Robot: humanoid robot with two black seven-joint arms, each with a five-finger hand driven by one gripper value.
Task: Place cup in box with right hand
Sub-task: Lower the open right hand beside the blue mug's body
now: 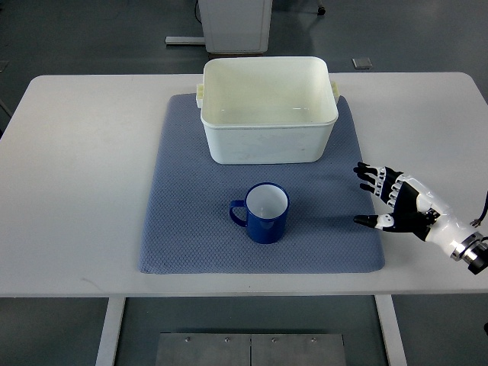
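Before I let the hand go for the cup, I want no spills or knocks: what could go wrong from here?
1. The cup has its handle on the far side from the right hand, so the open fingers must wrap the smooth body; a loose hold might slip.
2. The cup stands upright on the soft mat; a sideways nudge could tip it.
3. The box has tall walls just behind the cup; lifted too low, the cup may strike the front wall.
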